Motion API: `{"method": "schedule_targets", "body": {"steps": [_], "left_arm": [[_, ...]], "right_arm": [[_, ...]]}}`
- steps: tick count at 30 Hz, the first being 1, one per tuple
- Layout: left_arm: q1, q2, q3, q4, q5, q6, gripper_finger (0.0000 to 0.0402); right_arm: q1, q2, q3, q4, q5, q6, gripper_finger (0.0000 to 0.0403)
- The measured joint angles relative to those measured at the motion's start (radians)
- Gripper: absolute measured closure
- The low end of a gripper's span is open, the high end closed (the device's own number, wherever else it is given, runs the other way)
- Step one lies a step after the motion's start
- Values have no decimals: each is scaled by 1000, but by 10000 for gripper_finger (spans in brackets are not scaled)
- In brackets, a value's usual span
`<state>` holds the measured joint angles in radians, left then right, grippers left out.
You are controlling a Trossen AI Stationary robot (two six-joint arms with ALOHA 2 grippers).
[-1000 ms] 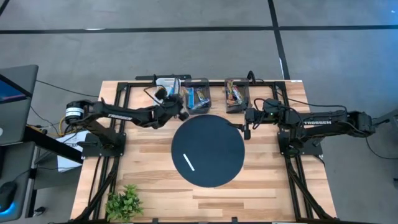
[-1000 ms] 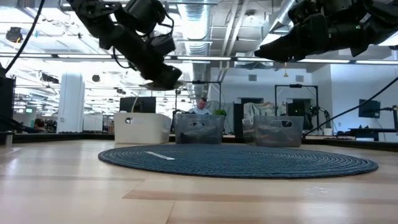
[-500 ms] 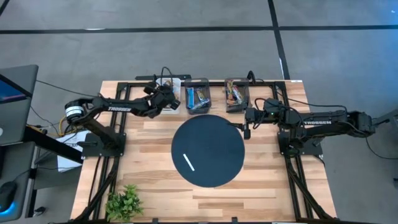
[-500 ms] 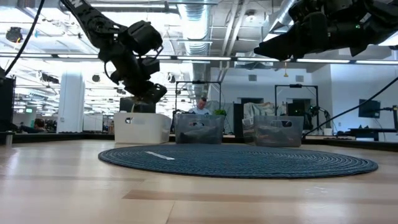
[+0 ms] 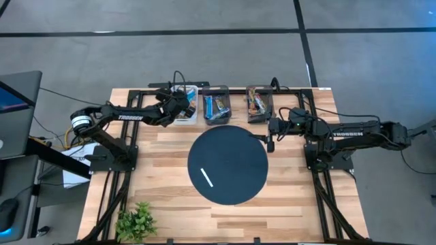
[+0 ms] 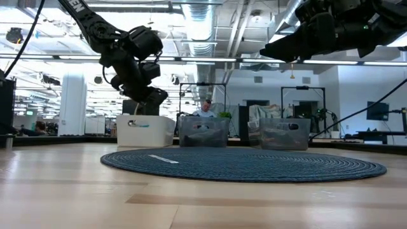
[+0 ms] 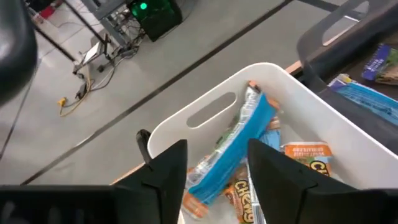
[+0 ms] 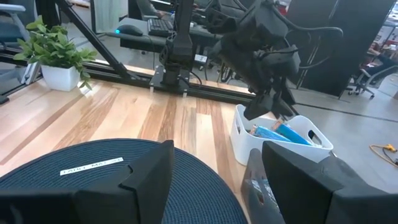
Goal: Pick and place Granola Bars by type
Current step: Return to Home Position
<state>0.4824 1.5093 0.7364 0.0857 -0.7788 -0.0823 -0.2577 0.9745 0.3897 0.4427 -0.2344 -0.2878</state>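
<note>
My left gripper (image 5: 184,109) hangs open just above the white bin (image 7: 298,112) at the table's far left. Under it a blue-wrapped granola bar (image 7: 239,143) lies slanted on orange-brown bars (image 7: 305,152) in that bin. One end of it leans on the bin's far wall near the handle slot, and it shows in the right wrist view (image 8: 283,132) too. More blue bars lie in the middle clear bin (image 5: 216,105), and multicoloured ones in the right clear bin (image 5: 259,102). My right gripper (image 5: 270,139) waits open above the round mat's right edge.
A round dark blue mat (image 5: 228,163) covers the table's middle, with a thin white printed label on it. A potted plant (image 5: 136,221) stands at the near left corner. Bare wood lies near and left of the mat.
My left gripper has swung toward the table's far left, from beside the middle clear bin to over the white bin. It has sunk a little and tipped further downward. My right arm has kept still.
</note>
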Motion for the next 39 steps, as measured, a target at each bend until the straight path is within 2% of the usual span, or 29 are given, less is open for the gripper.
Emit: {"method": "schedule_targets", "body": {"steps": [10, 17, 20, 22, 26, 29, 31, 35, 39], "left_arm": [[-36, 0, 0, 120, 65, 160, 227], [-168, 0, 0, 193, 60, 447, 227], [-216, -3, 0, 264, 19, 497, 227], [-231, -32, 0, 259, 27, 509, 227], [-234, -119, -13, 259, 210, 489, 228], [-218, -213, -71, 292, 376, 465, 228], [-199, -287, -121, 332, 451, 437, 228], [-167, -446, -264, 433, 554, 382, 228], [-164, -593, -408, 544, 588, 334, 228]], "right_arm": [[2, 0, 0, 49, 0, 0, 163], [-2, 0, 0, 31, 4, -40, 163], [-30, -15, -2, -21, 107, -44, 163], [-58, -40, 0, -43, 188, -15, 163], [-106, -105, -1, -145, 175, -9, 163], [-113, -167, -1, -220, 157, -11, 163], [-110, -209, -1, -262, 155, -15, 163], [-102, -289, -30, -270, 154, -19, 163], [-117, -366, -86, -200, 154, -7, 163]]}}
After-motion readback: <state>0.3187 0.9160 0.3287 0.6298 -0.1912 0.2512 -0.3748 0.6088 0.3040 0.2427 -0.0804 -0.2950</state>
